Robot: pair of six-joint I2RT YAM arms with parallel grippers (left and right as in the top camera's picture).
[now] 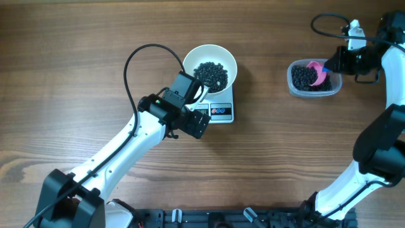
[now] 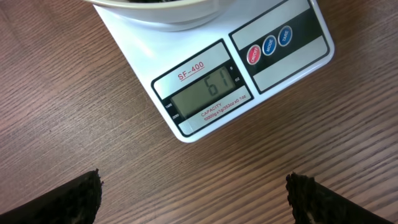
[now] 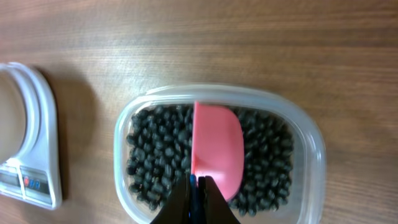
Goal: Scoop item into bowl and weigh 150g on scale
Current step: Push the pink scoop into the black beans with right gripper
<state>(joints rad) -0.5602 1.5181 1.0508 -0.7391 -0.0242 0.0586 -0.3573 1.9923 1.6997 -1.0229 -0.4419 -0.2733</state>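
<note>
A white bowl [image 1: 209,63] holding a heap of black beans [image 1: 211,73] stands on the white scale [image 1: 221,111]. The scale's display [image 2: 203,94] shows in the left wrist view, with the bowl's rim [image 2: 155,11] at the top. My left gripper [image 2: 193,198] hovers open over bare wood just in front of the scale, nothing between its fingers. At the far right, my right gripper [image 3: 198,190] is shut on the blue handle of a pink scoop [image 3: 216,148]. The scoop lies among black beans [image 3: 155,155] in a clear tub [image 3: 308,149].
The clear tub [image 1: 312,78] sits at the far right of the wooden table. A black cable [image 1: 136,60] loops from the left arm beside the bowl. Another cable [image 1: 329,22] arcs above the right gripper. A dark rail [image 1: 240,218] runs along the table's near edge.
</note>
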